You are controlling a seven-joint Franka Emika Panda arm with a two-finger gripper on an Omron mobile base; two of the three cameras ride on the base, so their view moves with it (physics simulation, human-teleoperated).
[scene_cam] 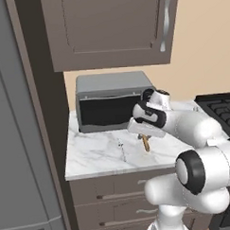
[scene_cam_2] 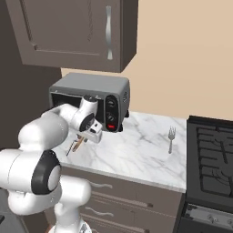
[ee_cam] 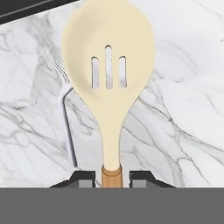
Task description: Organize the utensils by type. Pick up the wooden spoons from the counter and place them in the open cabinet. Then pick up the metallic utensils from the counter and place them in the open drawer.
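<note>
A wooden spoon (ee_cam: 109, 70) with a pale slotted bowl and an orange-brown handle hangs in my gripper (ee_cam: 112, 177), which is shut on the handle. The gripper (scene_cam: 145, 133) points down over the white marble counter (scene_cam: 100, 158), in front of the toaster oven. The spoon (scene_cam: 146, 144) hangs with its bowl close over the worktop, and the right base view shows the spoon (scene_cam_2: 78, 145) under the gripper (scene_cam_2: 86, 135). A thin metallic fork (ee_cam: 68, 122) lies on the marble just left of the spoon's bowl; it is the fork (scene_cam: 122, 149). Another metal fork (scene_cam_2: 171, 138) lies near the stove. The open cabinet and open drawer are out of view.
A grey toaster oven (scene_cam: 114, 100) stands at the back of the counter. A black stove (scene_cam_2: 211, 154) borders the counter on the right. A wall cabinet (scene_cam: 108, 27) with a shut door hangs above. Shut drawer fronts (scene_cam: 115, 185) run below the worktop.
</note>
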